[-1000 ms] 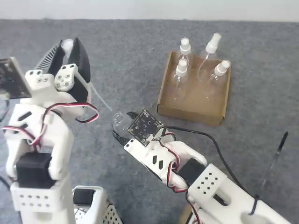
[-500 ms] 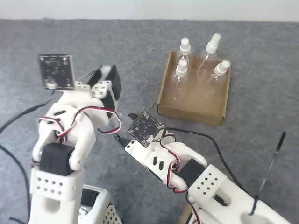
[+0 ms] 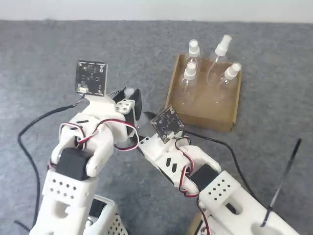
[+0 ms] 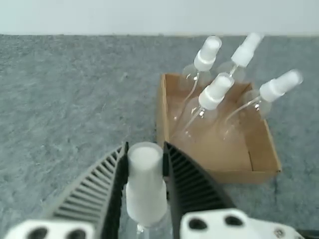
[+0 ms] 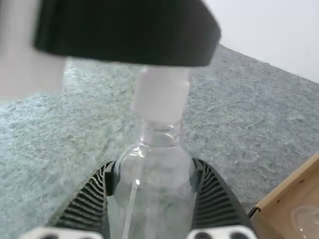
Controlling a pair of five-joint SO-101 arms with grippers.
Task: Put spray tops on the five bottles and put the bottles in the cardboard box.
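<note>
Clear plastic bottle (image 5: 149, 199) looks light, slippery and squashy; the right gripper (image 5: 153, 172) hugs its round belly, near the box (image 3: 203, 119). The left gripper (image 4: 144, 149) pinches the white spray top (image 4: 145, 181) over its neck.

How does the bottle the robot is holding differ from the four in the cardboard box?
The held bottle is clamped in the right gripper outside the cardboard box; the boxed bottles stand inside it. The held bottle's spray top is pinched by the left gripper; the boxed bottles' tops are free. All are clear with white tops.
</note>
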